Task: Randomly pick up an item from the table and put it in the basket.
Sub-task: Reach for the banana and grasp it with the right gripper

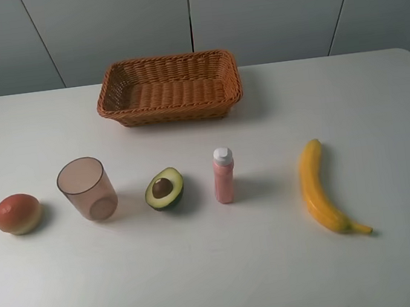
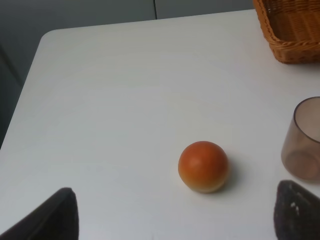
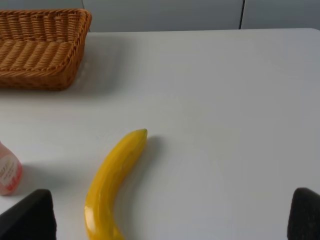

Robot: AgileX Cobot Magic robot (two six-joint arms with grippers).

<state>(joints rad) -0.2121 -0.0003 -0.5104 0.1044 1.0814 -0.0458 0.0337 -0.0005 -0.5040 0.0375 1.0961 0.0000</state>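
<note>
A banana (image 1: 318, 188) is laid at the right of the white surface (image 1: 378, 102), well apart from the far basket (image 1: 172, 115). The right gripper (image 3: 167, 220) is held wide open and empty, facing it, seemingly readied for grasping. The left gripper (image 2: 175, 220) is likewise spread, empty.

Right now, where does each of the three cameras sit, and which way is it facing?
Exterior high: mounted high, looking down across the white tabletop toward the brown woven wicker basket; no arm shows.
Left wrist: low, facing the round orange-red fruit; open left gripper shows.
Right wrist: low, facing the long curved yellow banana; open right gripper shows.
Both wrist views share the basket.
</note>
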